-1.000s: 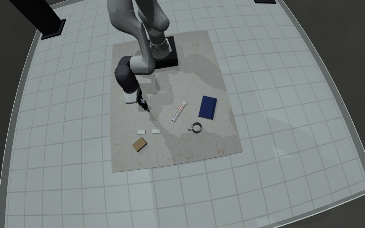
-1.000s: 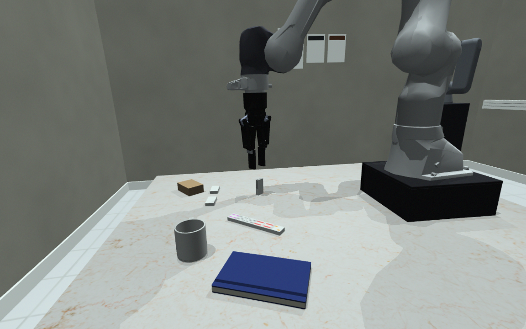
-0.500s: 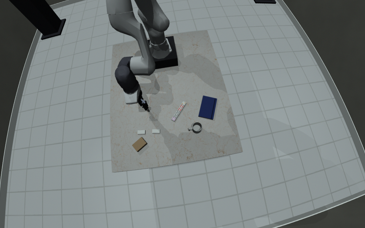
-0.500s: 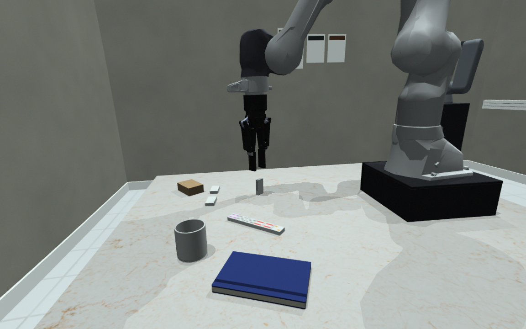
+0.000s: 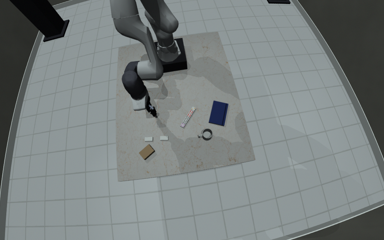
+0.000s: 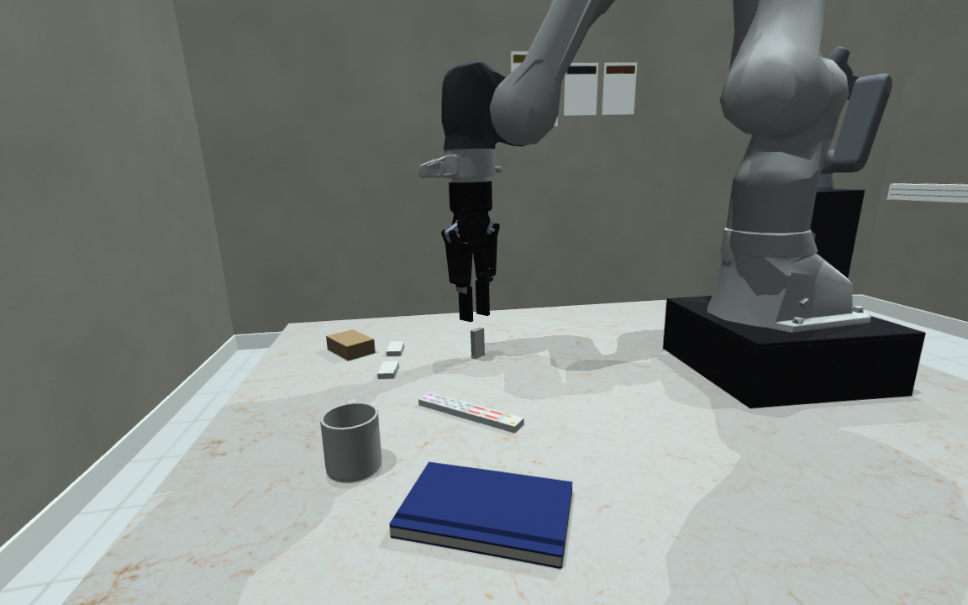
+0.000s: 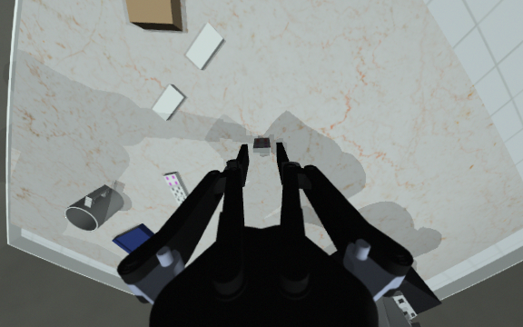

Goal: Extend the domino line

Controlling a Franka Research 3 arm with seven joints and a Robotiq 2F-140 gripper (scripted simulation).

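The line of face-up dominoes (image 5: 188,117) lies mid-table, also in the side view (image 6: 470,411); only its end shows in the wrist view (image 7: 175,186). Two white face-down dominoes (image 5: 148,138) (image 5: 163,137) lie flat near the left; they also show in the side view (image 6: 395,347) (image 6: 388,367) and the wrist view (image 7: 204,45) (image 7: 168,102). A third domino (image 6: 477,342) stands upright on end, its top visible in the wrist view (image 7: 261,145). My gripper (image 6: 475,309) hangs just above it, partly open and empty, not touching it.
A brown box (image 6: 349,344) sits beside the flat dominoes. A grey mug (image 6: 350,441) and a blue book (image 6: 484,511) lie near the line. The robot's black base (image 6: 788,353) stands at the right.
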